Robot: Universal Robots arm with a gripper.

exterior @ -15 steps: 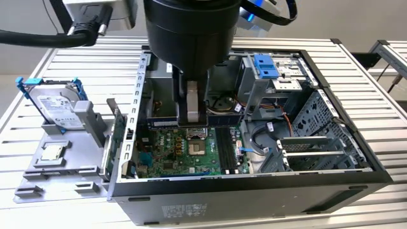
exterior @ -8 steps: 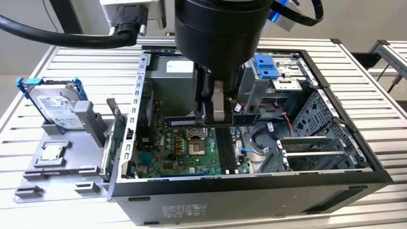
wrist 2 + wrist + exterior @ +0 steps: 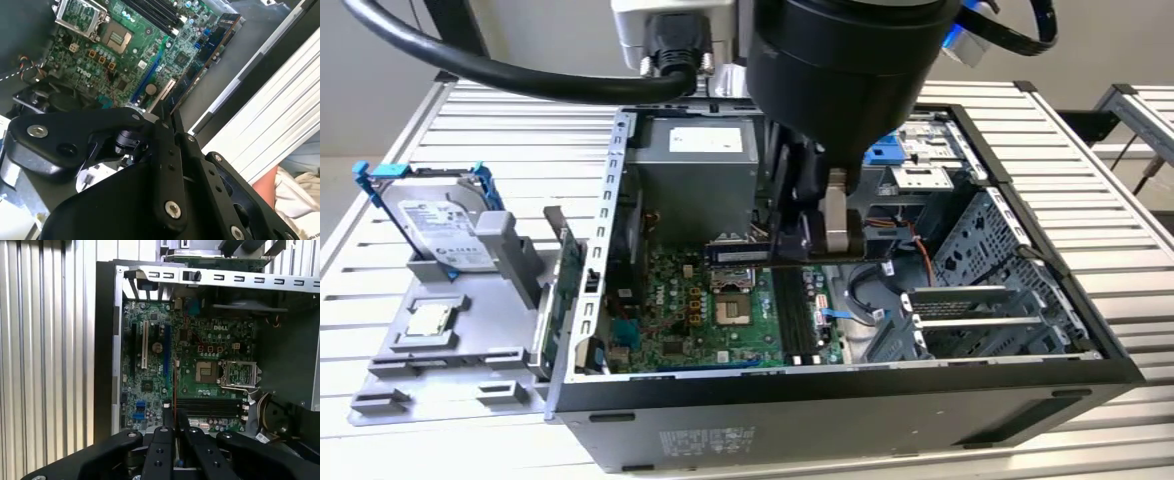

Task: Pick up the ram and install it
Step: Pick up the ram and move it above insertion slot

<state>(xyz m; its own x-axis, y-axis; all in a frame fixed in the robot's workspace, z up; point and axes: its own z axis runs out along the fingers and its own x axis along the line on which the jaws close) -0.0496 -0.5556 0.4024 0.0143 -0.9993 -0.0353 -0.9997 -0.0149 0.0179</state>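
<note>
Gripper point(image 3: 825, 242) is pinching the ram point(image 3: 736, 251), its fingers pressed together on one end of the stick, which hangs inside the open computer case point(image 3: 854, 410) over the green motherboard point(image 3: 720, 320). In the first wrist view the ram point(image 3: 174, 385) shows edge-on as a thin line running out from between the fingers point(image 3: 161, 450). The long black memory slots point(image 3: 210, 407) sit just beside the square processor socket point(image 3: 205, 371), and the stick appears to lie across them rather than along them. To my eye, a good seating means turning the stick parallel to a slot, keeping it level, matching its notch and pushing straight down with even force at both ends. A tilt would likely jam one corner. Loose red and orange wires point(image 3: 927, 255) near the drive cage and the case's metal rim point(image 3: 200, 276) crowd the arm's path. The power supply point(image 3: 700, 170) stands close behind. Outside the case, on the exterior view's left, a grey tray point(image 3: 454, 350) on the slatted table point(image 3: 507, 130) holds a hard drive point(image 3: 447, 232) and a small silver processor chip point(image 3: 427, 320), both well apart from the work.
</note>
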